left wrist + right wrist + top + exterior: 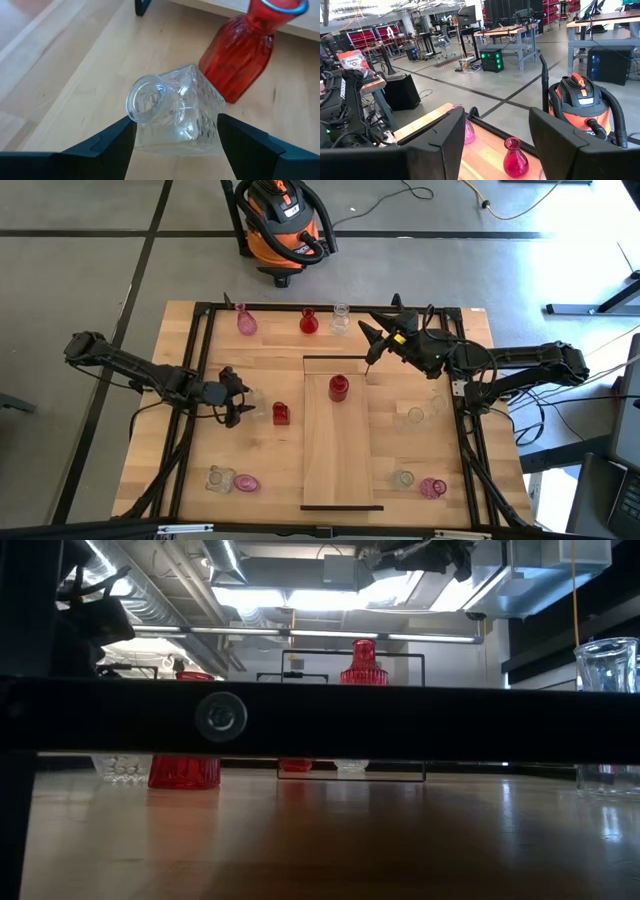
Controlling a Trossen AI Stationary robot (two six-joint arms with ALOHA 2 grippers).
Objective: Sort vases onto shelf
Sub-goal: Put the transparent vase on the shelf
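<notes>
My left gripper [240,396] hovers a little above the table left of the shelf [340,450], a pale plank lying along the table's middle. Just beyond its fingers is a clear square vase [175,115], lying on its side, neck toward the gripper, with a red vase [281,414] just beside it. One red vase [339,388] stands on the shelf's far part. My right gripper [372,345] hovers open above the shelf's far right corner, touching nothing. Pink [246,321], red [309,321] and clear [341,318] vases line the far edge. My left gripper is open just short of the clear vase, its two fingers [112,142] not yet against it. The fingers come in slanting down from the table's left. The vase's side is on the table.
Two clear vases [415,416] [403,479] and a pink one [432,488] stand right of the shelf. A clear vase [220,479] and a pink one [247,482] stand near the left front corner. A black frame [200,360] edges the table; a vacuum cleaner [285,225] stands on the floor beyond.
</notes>
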